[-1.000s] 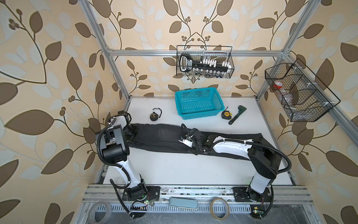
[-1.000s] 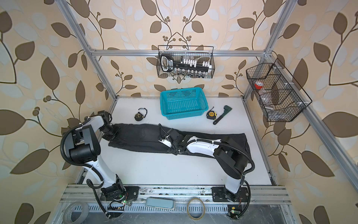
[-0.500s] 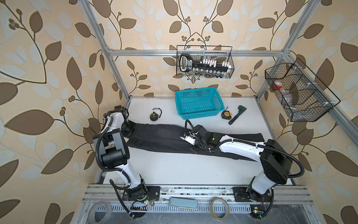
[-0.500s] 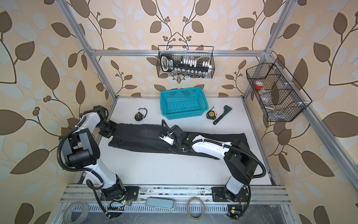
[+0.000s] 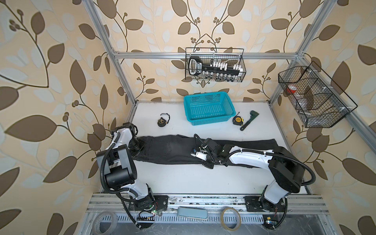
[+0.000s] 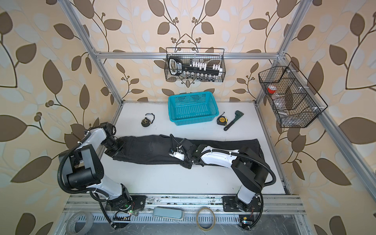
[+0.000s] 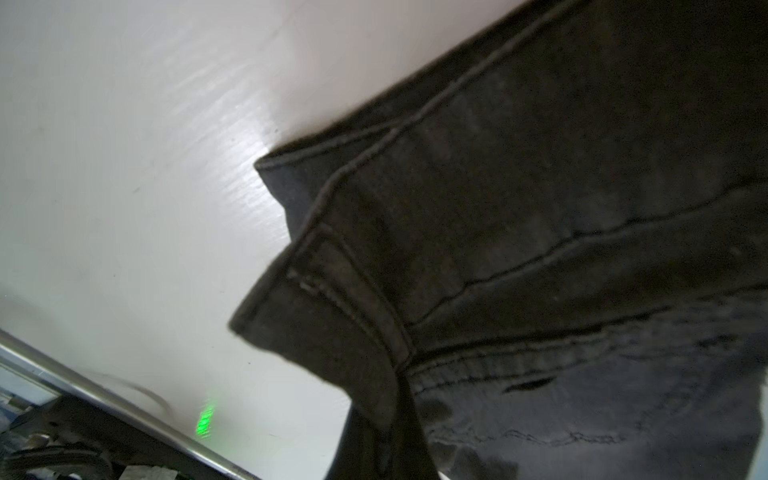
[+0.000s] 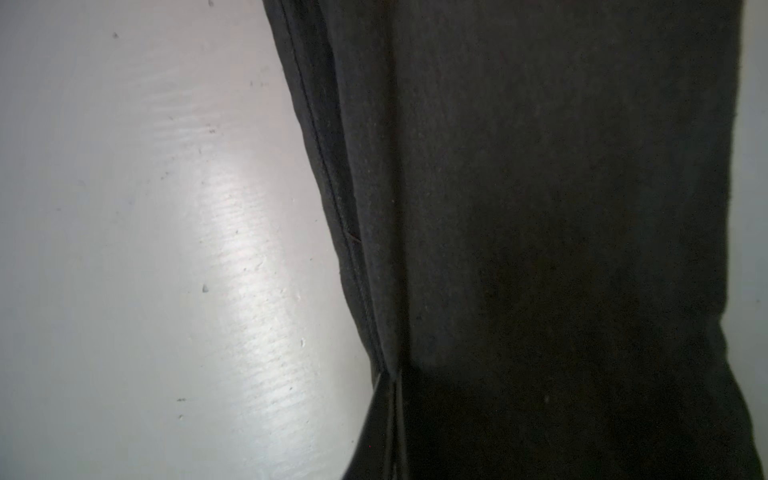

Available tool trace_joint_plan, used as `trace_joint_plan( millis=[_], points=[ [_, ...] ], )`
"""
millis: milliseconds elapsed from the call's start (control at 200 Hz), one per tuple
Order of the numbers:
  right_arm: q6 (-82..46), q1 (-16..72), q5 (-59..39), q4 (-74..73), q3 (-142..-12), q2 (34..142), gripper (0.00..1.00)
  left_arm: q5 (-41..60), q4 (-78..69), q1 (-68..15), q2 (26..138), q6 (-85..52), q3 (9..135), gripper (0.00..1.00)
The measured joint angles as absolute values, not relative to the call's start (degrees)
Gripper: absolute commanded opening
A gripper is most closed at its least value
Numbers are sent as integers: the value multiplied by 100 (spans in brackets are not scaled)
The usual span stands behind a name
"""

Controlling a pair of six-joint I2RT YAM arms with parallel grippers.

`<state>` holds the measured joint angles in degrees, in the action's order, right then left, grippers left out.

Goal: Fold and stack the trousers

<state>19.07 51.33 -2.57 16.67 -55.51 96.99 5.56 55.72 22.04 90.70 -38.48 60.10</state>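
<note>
Clamped shut: left gripper (image 5: pixel 141 147) on trousers (image 5: pixel 173 149) at waistband corner (image 7: pixel 316 316); right gripper (image 5: pixel 208 163), seemingly, on mid-length near edge. These are probably anchor points for folding the cloth over.

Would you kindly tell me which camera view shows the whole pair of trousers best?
Both top views: the trousers stretch full length across the table, waist to hems. The left wrist view shows only the waistband corner close up; the right wrist view only leg fabric and a seam.
</note>
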Motion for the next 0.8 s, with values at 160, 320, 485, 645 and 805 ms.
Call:
trace_joint_plan(
  millis=[160, 320, 485, 645, 805],
  points=[
    [1918, 5098, -257, 1671, -5553, 9780, 0, 550, 5570, 2204, 9024, -3846, 5774, 0],
    [1704, 4792, -353, 1603, -5561, 9712, 0, 526, 6069, 2204, 9000, -3841, 6449, 0],
    [1533, 4508, -491, 1494, -5564, 9249, 0, 604, 6318, 2102, 8683, -3848, 7238, 0],
    [1612, 4508, -486, 1623, -5564, 8941, 0, 690, 6346, 2016, 8267, -4005, 6740, 0],
    [1927, 4668, -373, 1815, -5559, 9026, 0, 683, 6274, 2018, 8108, -4084, 6005, 0]
  ],
)
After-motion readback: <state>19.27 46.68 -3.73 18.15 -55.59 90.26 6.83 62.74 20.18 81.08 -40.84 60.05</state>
